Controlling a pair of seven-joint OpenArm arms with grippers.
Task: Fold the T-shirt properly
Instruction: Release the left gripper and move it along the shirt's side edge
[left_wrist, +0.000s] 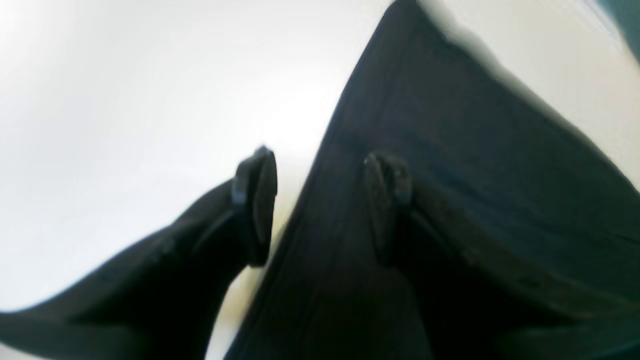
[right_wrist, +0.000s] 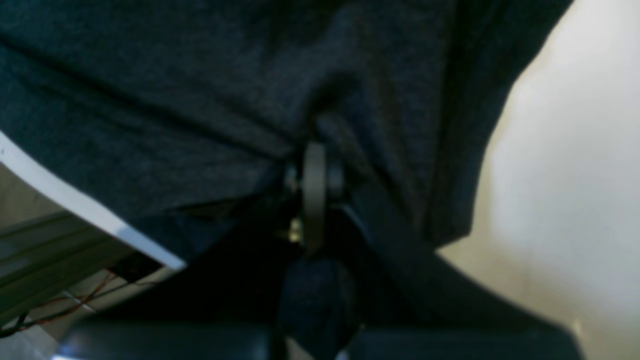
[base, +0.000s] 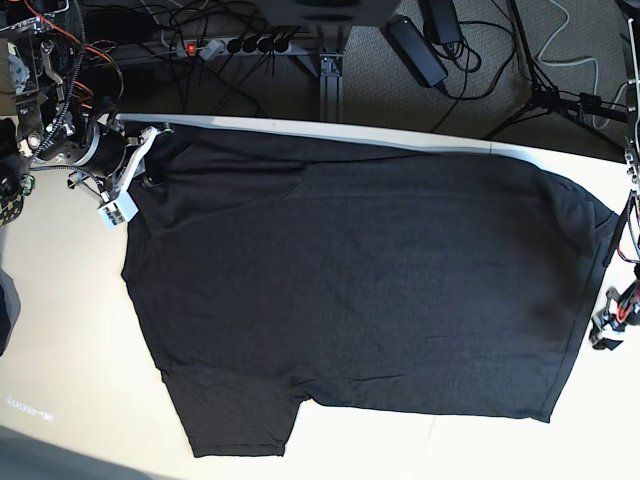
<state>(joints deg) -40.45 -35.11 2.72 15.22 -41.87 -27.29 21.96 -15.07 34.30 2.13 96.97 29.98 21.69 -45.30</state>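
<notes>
Base view: the T-shirt (base: 360, 280) lies spread flat on the table (base: 60, 300). Our right gripper (right_wrist: 314, 150) pinches its corner; the left gripper (left_wrist: 320, 205) stands released. We should regrasp the hem before folding evenly.

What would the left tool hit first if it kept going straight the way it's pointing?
Probably the T-shirt: the open left tool points along its edge, one finger over the cloth, the other over bare table. Depth is unclear.
</notes>
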